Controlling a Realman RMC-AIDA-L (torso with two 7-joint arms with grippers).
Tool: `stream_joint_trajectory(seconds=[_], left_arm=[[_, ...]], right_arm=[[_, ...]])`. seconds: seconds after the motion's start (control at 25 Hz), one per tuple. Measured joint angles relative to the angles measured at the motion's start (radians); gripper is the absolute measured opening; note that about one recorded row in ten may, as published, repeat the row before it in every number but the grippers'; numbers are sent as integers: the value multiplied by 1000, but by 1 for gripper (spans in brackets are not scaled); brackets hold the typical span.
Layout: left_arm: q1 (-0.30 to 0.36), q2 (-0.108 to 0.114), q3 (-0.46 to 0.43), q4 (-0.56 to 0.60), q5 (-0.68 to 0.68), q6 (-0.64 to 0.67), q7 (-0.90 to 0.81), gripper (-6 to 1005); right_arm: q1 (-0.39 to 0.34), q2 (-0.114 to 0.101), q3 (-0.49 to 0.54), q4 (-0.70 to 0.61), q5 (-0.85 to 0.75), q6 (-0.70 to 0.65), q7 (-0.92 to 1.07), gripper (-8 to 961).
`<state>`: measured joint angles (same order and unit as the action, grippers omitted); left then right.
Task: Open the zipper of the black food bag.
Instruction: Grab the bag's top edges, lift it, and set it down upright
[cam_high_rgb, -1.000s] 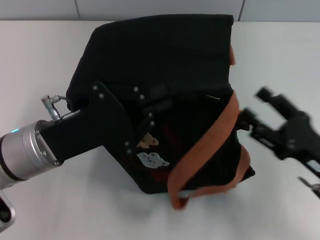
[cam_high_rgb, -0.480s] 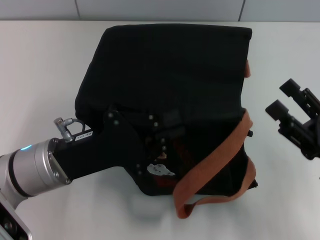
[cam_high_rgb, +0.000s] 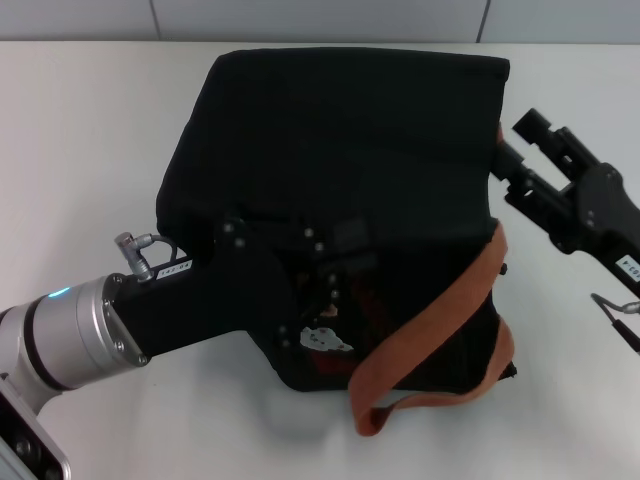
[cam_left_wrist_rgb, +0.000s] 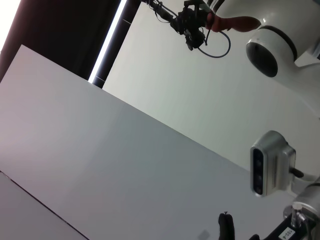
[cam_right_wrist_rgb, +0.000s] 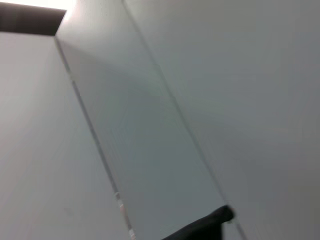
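Note:
The black food bag (cam_high_rgb: 340, 150) lies on the white table in the head view, filling the middle. One orange-brown strap (cam_high_rgb: 445, 320) loops over its right front corner. A small white bear patch (cam_high_rgb: 327, 339) shows on the near face. I cannot make out the zipper against the black fabric. My left gripper (cam_high_rgb: 330, 285) grips the bag's fabric at the middle, just above the patch. My right gripper (cam_high_rgb: 515, 140) stands open at the bag's right edge near the far corner, holding nothing. Both wrist views show walls and ceiling, no bag.
White table (cam_high_rgb: 80, 130) extends to the left of the bag and in front of it. A grey wall edge runs along the back. A loose cable end (cam_high_rgb: 615, 310) hangs by my right arm. The left wrist view shows a white robot head unit (cam_left_wrist_rgb: 270, 162).
The bag has shifted to the right and squared up. My right gripper has shifted a little, up to the bag's far right edge. My left arm has moved slightly right.

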<state>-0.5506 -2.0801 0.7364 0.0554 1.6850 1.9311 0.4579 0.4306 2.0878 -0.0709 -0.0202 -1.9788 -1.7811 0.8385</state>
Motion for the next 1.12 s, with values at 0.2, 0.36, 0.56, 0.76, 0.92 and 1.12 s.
stream_joint_trajectory(seconds=[0.2, 0.36, 0.56, 0.76, 0.92, 1.12], left_arm=[[-8, 0, -1, -3, 0, -1, 1, 85], [-10, 0, -3, -4, -1, -1, 1, 85], [-11, 0, -4, -4, -3, -3, 1, 85], [-11, 0, -5, -4, -3, -4, 1, 84], [-11, 0, -4, -5, -3, -4, 1, 84], [-11, 0, -3, -5, -2, -1, 1, 84]], right_arm=[[4, -2, -26, -7, -24, 50, -11, 809], [-22, -5, -70, -46, -42, 92, 1, 809], [-82, -6, -80, -80, -43, 57, 9, 809], [-114, -6, -76, -107, -41, -49, -101, 809], [-108, -1, -77, -83, -40, -47, -251, 809], [-85, 1, -68, 19, -35, 10, -470, 810]])
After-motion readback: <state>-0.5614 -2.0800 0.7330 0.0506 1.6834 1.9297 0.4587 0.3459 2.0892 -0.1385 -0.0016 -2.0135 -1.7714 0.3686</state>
